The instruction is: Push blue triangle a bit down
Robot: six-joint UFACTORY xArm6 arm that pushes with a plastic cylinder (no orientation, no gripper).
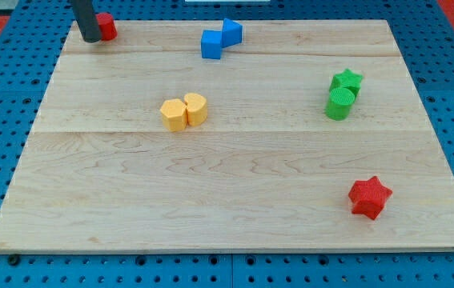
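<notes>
Rod and blocks share a pale wooden board (235,200), read from the view's left. My tip (90,38), a bare rod end with no fingers to open or close, rests at the board's 11 o'clock corner, touching a red block (106,26) whose shape is partly hidden behind it. Two yellow blocks (184,111), pressed together, sit just left of centre. At 12 o'clock, near the top edge, the blue triangle (231,31) touches a blue cube (211,44) lying at its 7 o'clock. A green star (347,81) and green cylinder (339,103), also touching, stand at 2 o'clock; a red star (369,197) sits alone at 4 o'clock.

The likely trouble is the cube: a push from the triangle's 12 o'clock side would probably drag the cube along, or turn the triangle off line. The narrow strip between triangle and top edge also leaves my tip little room to get behind it, and a careless crossing could carry the red block along.

Below the blue pair, open wood runs toward 6 o'clock.
</notes>
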